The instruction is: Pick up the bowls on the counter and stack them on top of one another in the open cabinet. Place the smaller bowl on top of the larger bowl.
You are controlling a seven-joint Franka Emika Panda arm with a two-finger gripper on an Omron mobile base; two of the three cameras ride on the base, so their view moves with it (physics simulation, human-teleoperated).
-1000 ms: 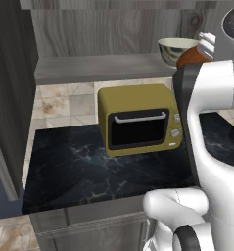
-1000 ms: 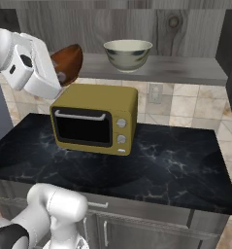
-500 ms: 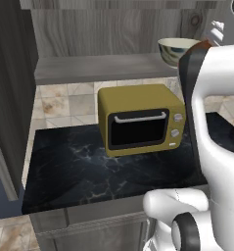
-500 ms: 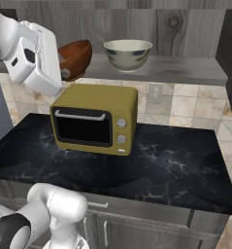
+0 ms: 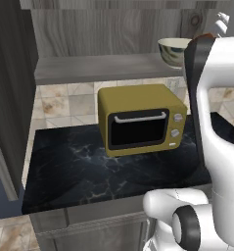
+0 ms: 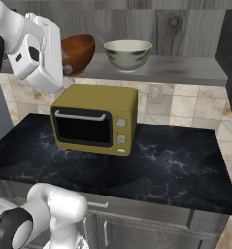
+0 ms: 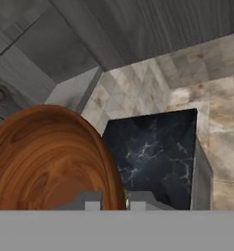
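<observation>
The smaller bowl (image 6: 78,51), reddish-brown and wood-grained, hangs tilted on its side above the yellow microwave, level with the open cabinet's shelf (image 6: 185,73). My gripper (image 6: 65,57) is shut on its rim. In the hand view the smaller bowl (image 7: 45,162) fills the lower left, its edge pinched in my gripper (image 7: 113,200). The larger bowl (image 6: 128,54), glossy cream, stands upright on the shelf just right of the held bowl. From the left base camera the larger bowl (image 5: 173,51) is partly hidden behind my arm.
A yellow microwave (image 6: 95,119) stands on the black veined counter (image 6: 175,165), directly under the held bowl. The cabinet shelf (image 5: 99,68) runs wide to the left of the bowls. A dark cabinet side wall (image 6: 231,58) closes the shelf on the right.
My gripper has carried the brown bowl a little up and rightward, closer to the cream bowl on the shelf, and the hand has turned. The cream bowl and microwave have not moved.
</observation>
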